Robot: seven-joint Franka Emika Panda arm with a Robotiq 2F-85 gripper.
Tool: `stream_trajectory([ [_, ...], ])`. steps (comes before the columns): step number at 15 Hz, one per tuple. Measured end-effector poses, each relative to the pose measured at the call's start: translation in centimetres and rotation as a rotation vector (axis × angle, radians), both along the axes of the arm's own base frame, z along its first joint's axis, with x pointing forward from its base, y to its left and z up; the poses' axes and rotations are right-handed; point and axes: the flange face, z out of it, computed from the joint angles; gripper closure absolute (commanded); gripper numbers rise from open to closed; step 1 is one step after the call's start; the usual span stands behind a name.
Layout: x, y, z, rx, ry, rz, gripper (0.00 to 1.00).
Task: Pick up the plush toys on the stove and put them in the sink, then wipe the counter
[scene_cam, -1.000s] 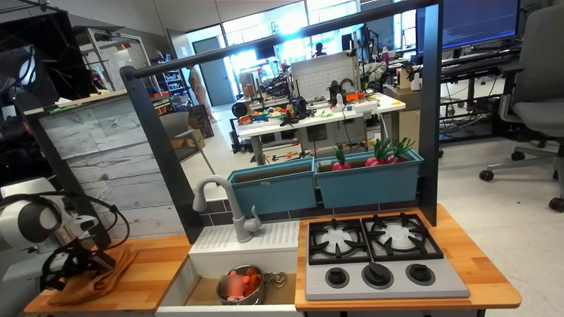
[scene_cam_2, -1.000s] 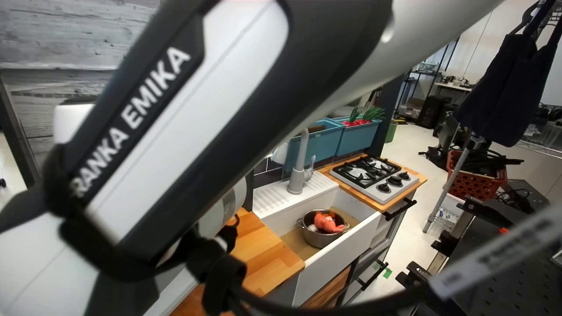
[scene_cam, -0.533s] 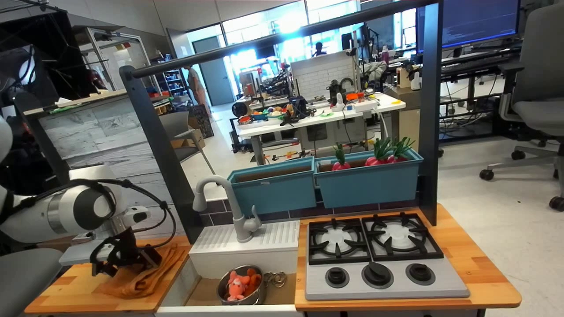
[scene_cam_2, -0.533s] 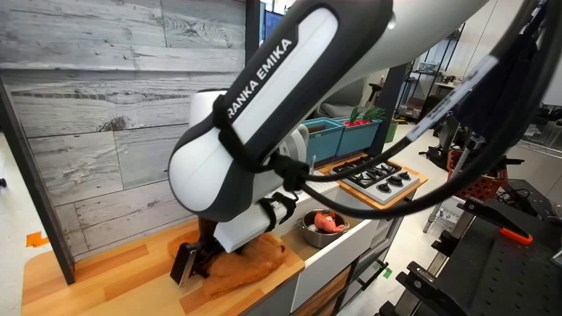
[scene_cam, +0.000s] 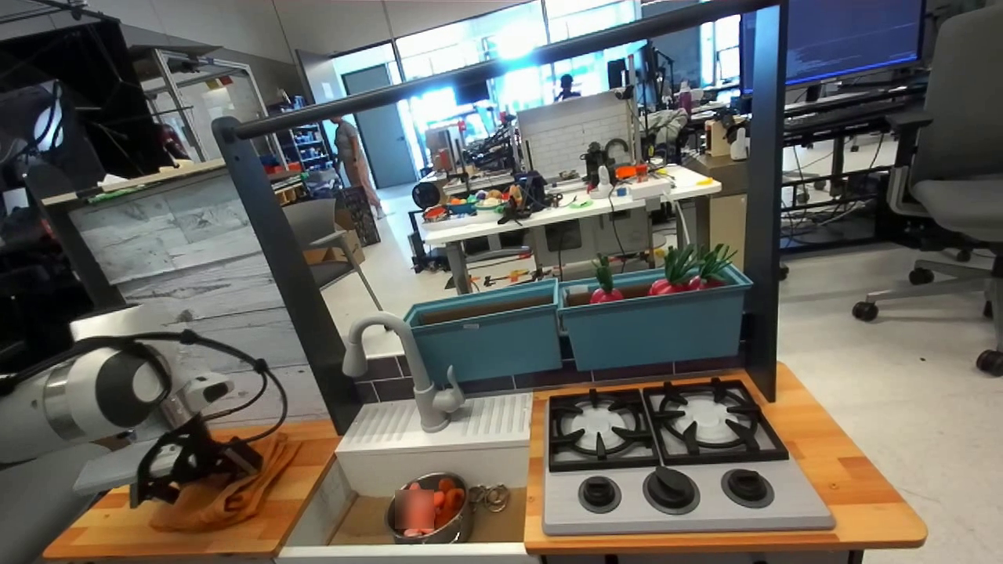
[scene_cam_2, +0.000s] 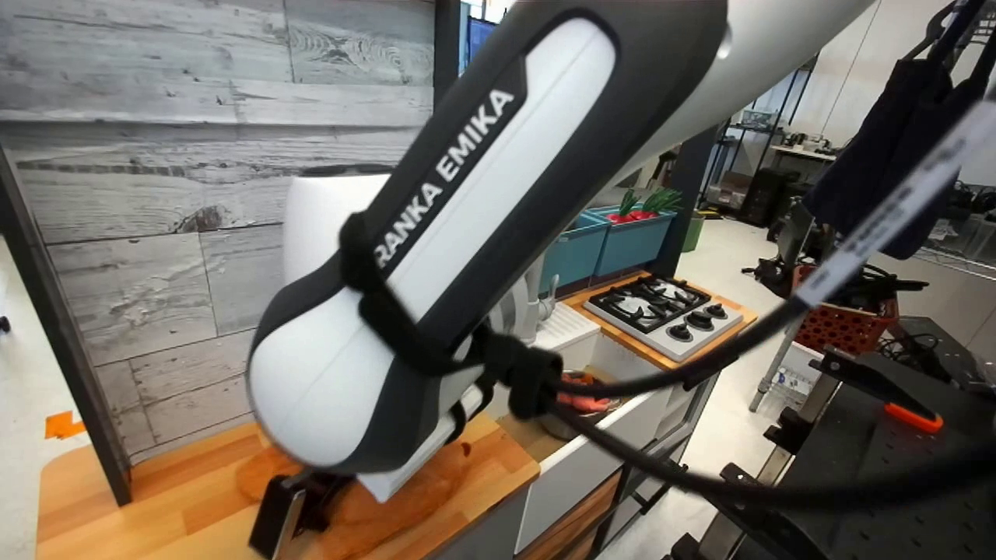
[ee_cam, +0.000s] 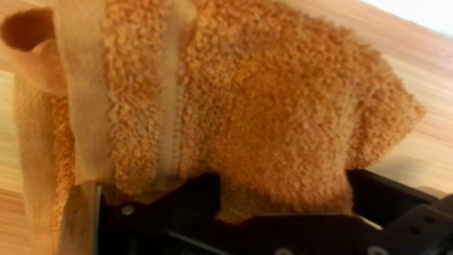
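My two black fingers (ee_cam: 80, 219) stand wide apart, one at the lower left of the wrist view, its mate at the lower right. The bunched orange terry cloth (ee_cam: 269, 99) lies between and ahead of them; I see no pinch on it, so I judge that I drive it by contact alone.

Over the last second the cloth has travelled with me across the light-brown wood-grain desk (scene_cam: 286, 493), lower left of the frame in an exterior view: rightward from near its left end to close by the pale grey-white rectangular sink (scene_cam: 368, 470), and now partway back. I read that as a wiping stroke and its return, so the final step seems in hand.

In the sink, lower middle of the frame, sits a round shiny metal bowl (scene_cam: 458, 529), and the small red-orange plush toys (scene_cam: 450, 501) lie inside it; a blur covers part of them, so I cannot count them. Their share of the task looks done.

Farther off, lower right, is the grey, black-grated stove (scene_cam: 689, 458). The desk strip around it may want wiping too; with fingers apart, the cloth could slip away from me.
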Motion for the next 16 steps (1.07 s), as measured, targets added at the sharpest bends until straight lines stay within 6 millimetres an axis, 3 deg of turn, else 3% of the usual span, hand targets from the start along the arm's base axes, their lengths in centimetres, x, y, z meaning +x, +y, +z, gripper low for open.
stream_trajectory([
  [5, -5.3, 11.7, 0.4, 0.134, -0.113, 0.176, 0.00],
  [7, -6.3, 14.1, 0.4, 0.168, -0.128, 0.203, 0.00],
  [8, -6.1, 14.3, 0.4, 0.173, -0.134, 0.206, 0.00],
  [10, -4.8, 13.1, 0.3, 0.169, -0.146, 0.186, 0.00],
  [11, -3.7, 11.5, 0.2, 0.159, -0.152, 0.164, 0.00],
  [16, 1.9, -0.9, 0.0, 0.088, -0.150, -0.050, 0.00],
])
